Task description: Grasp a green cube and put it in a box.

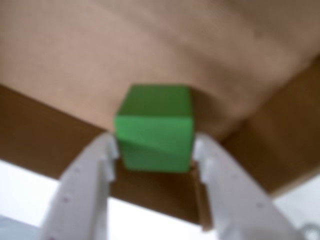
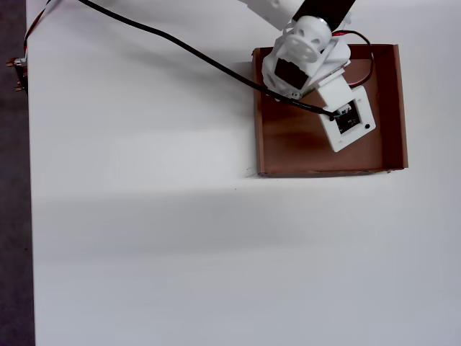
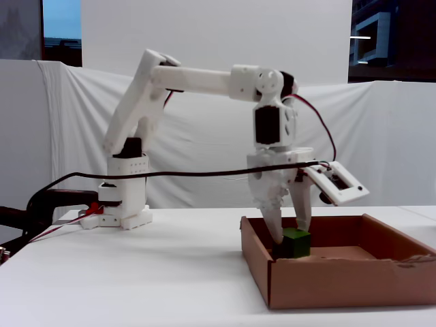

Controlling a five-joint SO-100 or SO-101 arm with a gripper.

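In the wrist view the green cube [image 1: 155, 129] sits at the centre of the frame, flanked by the two white fingers [image 1: 82, 192] of the end effector [image 1: 156, 150], one rising from the lower left and one from the lower right. Their tips press against the cube's lower side faces, so the end effector is clenched around the green cube. Behind and around the cube lies the brown floor of the box [image 1: 150, 45], with a darker cardboard wall crossing the frame below it and another wall running up the right side.

The fixed view shows the white arm [image 3: 197, 78] reaching from its base at the left of the frame over to the box [image 3: 340, 283] at the lower right. The end effector [image 3: 289, 235] points down into the box with the green cube [image 3: 296, 243] between its fingertips, low inside the walls near the box's left end; whether the cube touches the floor cannot be told.

In the overhead view the box [image 2: 392, 108] lies at the upper right on the white counter [image 2: 144, 238], and the arm [image 2: 310, 54] covers the cube. A black cable [image 2: 180, 47] runs from the upper left to the wrist.
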